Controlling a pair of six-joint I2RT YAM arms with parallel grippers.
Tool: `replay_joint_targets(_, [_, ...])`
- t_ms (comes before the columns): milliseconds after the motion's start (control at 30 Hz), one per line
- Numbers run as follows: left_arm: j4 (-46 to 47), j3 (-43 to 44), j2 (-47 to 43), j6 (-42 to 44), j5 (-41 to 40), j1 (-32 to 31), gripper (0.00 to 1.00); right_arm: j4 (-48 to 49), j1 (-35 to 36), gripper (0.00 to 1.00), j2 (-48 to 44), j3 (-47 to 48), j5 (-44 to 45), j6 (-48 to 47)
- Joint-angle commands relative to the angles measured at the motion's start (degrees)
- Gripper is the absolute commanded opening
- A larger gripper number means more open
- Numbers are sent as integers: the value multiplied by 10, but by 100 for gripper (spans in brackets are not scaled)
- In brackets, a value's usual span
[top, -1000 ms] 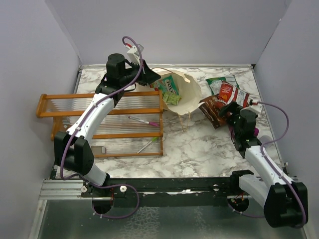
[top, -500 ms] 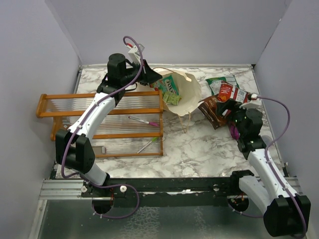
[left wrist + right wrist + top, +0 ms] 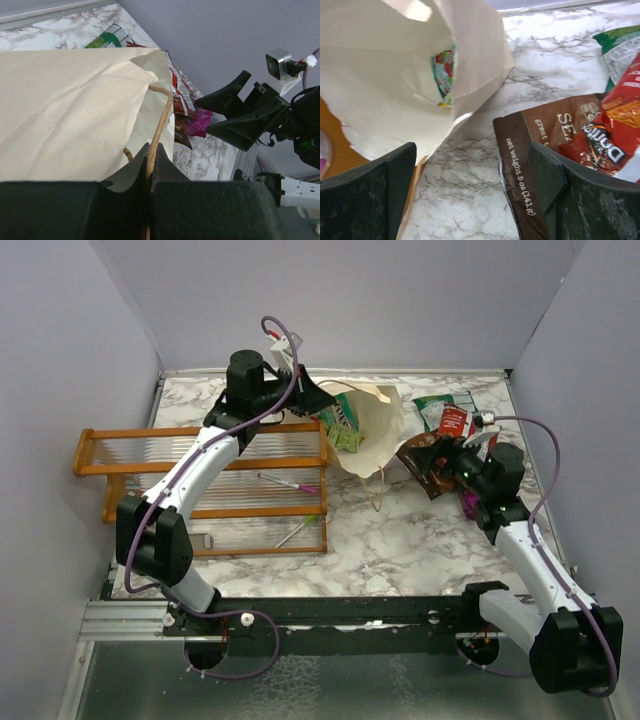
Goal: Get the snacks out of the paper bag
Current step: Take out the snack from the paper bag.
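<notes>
The cream paper bag (image 3: 372, 430) lies tipped at the back middle, its mouth open. A teal packet (image 3: 343, 412) and a lime packet (image 3: 349, 440) show inside. My left gripper (image 3: 322, 397) is shut on the bag's twine handle (image 3: 159, 117) at the rim. My right gripper (image 3: 443, 454) is open and empty, high over the marble between the bag mouth (image 3: 395, 75) and a dark brown packet (image 3: 545, 145). The teal packet (image 3: 445, 75) sits deep in the bag. Red (image 3: 461, 424), green-white (image 3: 438, 404) and magenta (image 3: 470, 504) packets lie on the table at the right.
An orange wooden rack (image 3: 200, 435) with pens on it stands left of the bag, under my left arm. The bag's other twine handle (image 3: 377, 490) trails on the marble table (image 3: 400, 540). Grey walls close in the back and both sides.
My right gripper has moved forward and left, from beside the packets to the bag mouth. My left gripper has shifted right with the handle, pulling the bag's rim.
</notes>
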Motion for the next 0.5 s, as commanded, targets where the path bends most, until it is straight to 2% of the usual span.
replay_joint_targets(0, [18, 7, 14, -4, 31, -24, 0, 21, 13, 90, -6, 26, -63, -6])
replay_joint_targets(133, [16, 8, 16, -1, 33, -45, 0, 18, 59, 88, -7, 40, -61, -48])
replay_joint_targets(267, [11, 10, 17, 13, 31, -63, 0, 26, 153, 86, -6, 45, -5, -121])
replay_joint_targets(400, [15, 1, 9, 27, 21, -73, 0, 43, 216, 78, 24, 50, 34, -182])
replay_joint_targets(467, [23, -5, 4, 30, 17, -74, 0, 43, 235, 70, 46, 56, 71, -204])
